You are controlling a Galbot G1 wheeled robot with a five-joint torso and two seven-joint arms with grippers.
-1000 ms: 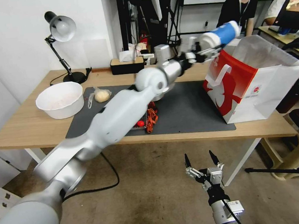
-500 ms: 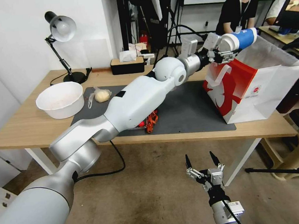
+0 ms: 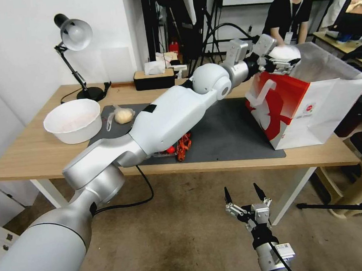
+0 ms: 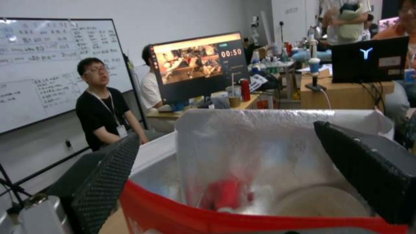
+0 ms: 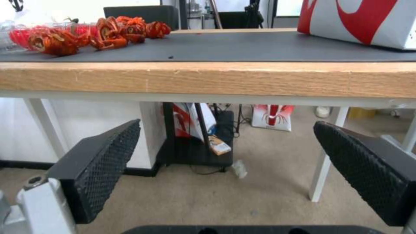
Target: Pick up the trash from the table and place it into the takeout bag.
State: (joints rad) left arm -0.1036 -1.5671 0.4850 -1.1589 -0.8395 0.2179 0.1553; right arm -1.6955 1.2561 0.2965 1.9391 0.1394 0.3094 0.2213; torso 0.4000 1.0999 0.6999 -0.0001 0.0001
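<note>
My left arm reaches across the table [image 3: 33, 150] and its left gripper [image 3: 281, 60] hangs over the open mouth of the red and white takeout bag [image 3: 311, 105]. In the left wrist view the left gripper [image 4: 225, 136] is open with nothing between its fingers. Below it, inside the takeout bag [image 4: 260, 217], lie a red can [image 4: 225, 193] and a pale round thing [image 4: 320, 201]. A white rounded shape [image 3: 284, 52] shows at the fingers; I cannot tell what it is. A clear bag with a pale yellow lump [image 3: 123, 114] lies on the mat's far left. My right gripper [image 3: 244, 197] stands open, low before the table.
A big white bowl [image 3: 72, 120] sits on the left of the table. Red crayfish shells [image 3: 183, 145] lie near the dark mat's [image 3: 226, 132] front edge, under my left arm. A desk lamp [image 3: 75, 35] and a tissue box [image 3: 153, 77] stand at the back.
My left arm swung right, carrying the blue white-lidded cup over the bag's mouth. The gripper has opened and no longer holds the cup. The right arm has not moved.
</note>
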